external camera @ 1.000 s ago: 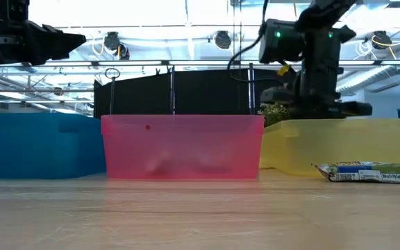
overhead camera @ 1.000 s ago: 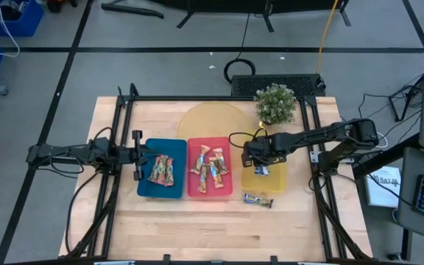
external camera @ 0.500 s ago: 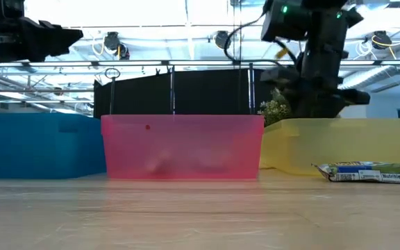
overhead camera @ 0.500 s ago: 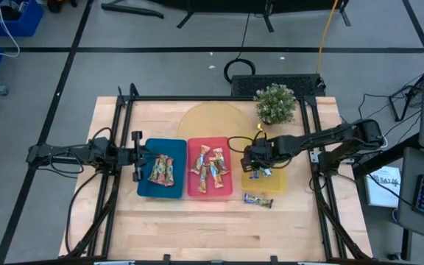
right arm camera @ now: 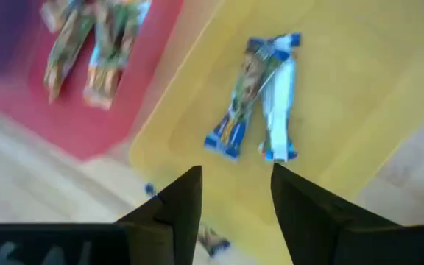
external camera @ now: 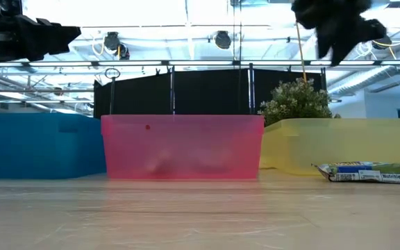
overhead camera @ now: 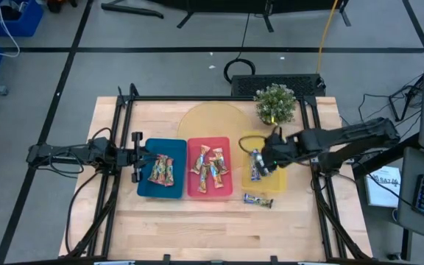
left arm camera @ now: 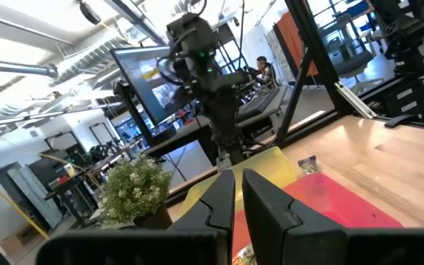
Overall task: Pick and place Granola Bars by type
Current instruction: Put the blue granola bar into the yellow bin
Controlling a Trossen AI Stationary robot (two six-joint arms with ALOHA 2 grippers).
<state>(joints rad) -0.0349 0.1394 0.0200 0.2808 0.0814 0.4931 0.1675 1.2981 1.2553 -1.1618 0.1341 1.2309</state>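
Granola bars in shiny wrappers lie sorted across three flat plastic trays at the centre of the high view: red-green bars (overhead camera: 162,170) in the blue tray (overhead camera: 150,185), orange-gold bars (overhead camera: 209,166) in the red tray (overhead camera: 194,188), and blue-silver bars (overhead camera: 256,165) in the yellow tray (overhead camera: 274,182). One more blue-silver bar (overhead camera: 258,199) rests on the pale wooden table (overhead camera: 197,228), just below the yellow tray in the frame. The right gripper (overhead camera: 269,157) hangs over the yellow tray, right of centre, holding nothing. The left gripper (overhead camera: 140,156) waits at the blue tray's left edge. A small potted green plant (overhead camera: 275,103) stands above the yellow tray in the frame.

Seen from table height, the three trays stand in a row, blue (external camera: 40,146) at left, red (external camera: 182,147) in the middle, yellow (external camera: 346,146) at right. The stray bar (external camera: 370,172) lies at the right edge, in front of the yellow tray. The right arm shows dark and high at the upper right, the left gripper (external camera: 64,32) at the upper left.

From the left wrist, the left gripper's own fingers (left arm camera: 267,210) stand nearly together at the bottom of the frame, with nothing between them; the plant (left arm camera: 135,188) sits at lower left.

From the right wrist, the right gripper's fingers (right arm camera: 179,202) stand apart and empty at the bottom of the frame. Two blue-silver bars (right arm camera: 260,96) lie touching on the yellow tray's floor (right arm camera: 359,96), right of centre, clear of the fingers. Orange-gold bars (right arm camera: 94,44) show in the red tray (right arm camera: 94,129) at upper left.
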